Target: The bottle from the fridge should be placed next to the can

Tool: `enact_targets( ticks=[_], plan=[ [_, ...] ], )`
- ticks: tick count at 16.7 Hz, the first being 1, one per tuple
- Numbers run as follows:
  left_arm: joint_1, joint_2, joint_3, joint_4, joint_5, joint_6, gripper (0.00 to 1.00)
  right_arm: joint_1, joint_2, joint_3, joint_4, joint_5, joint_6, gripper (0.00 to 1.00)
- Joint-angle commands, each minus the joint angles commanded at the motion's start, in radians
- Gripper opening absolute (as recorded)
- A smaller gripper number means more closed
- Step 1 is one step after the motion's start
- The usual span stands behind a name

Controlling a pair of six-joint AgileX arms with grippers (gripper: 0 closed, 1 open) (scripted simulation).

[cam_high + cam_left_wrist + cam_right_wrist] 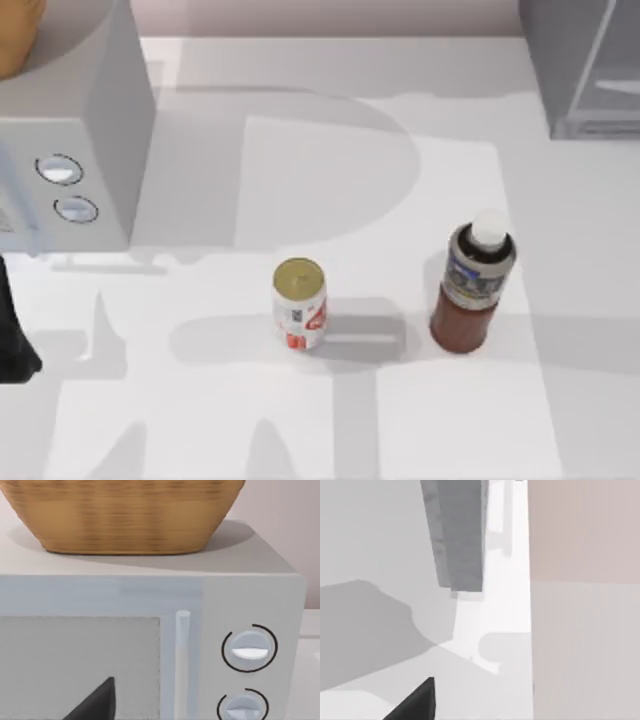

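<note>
The bottle [472,290] stands upright on the table, with a white cap, grey-and-blue label and reddish-brown lower body. To its left, a short gap away, stands the can [299,303], gold-topped with white and red sides. The fridge [585,70] sits at the table's far right corner. Nothing holds the bottle or the can. A dark part of my left arm [15,330] shows at the table's left edge, well away from both. A dark tip of my left gripper [95,702] faces the microwave's door. A dark tip of my right gripper [415,702] hangs over bare table.
A light grey microwave [70,130] with two round dials [249,650] stands at the far left, a woven basket [125,515] on top of it. A dark grey upright panel [460,535] and a pinkish wall [585,530] appear in the right wrist view.
</note>
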Motion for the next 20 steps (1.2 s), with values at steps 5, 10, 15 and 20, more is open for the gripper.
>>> enact_targets(
  ticks=[5,10,15,20],
  plan=[
    [0.000,0.000,0.000,0.000,0.000,0.000,1.00,-0.018,0.020,0.007,0.000,-0.010,-0.020,1.00],
    [0.000,0.000,0.000,0.000,0.000,0.000,1.00,0.027,0.020,0.004,0.059,-0.004,0.045,1.00],
    [0.000,0.000,0.000,0.000,0.000,0.000,1.00,0.213,0.026,-0.001,0.315,0.035,0.350,1.00],
    [0.000,0.000,0.000,0.000,0.000,0.000,1.00,0.478,0.032,-0.011,0.673,0.096,0.804,1.00]
  ],
)
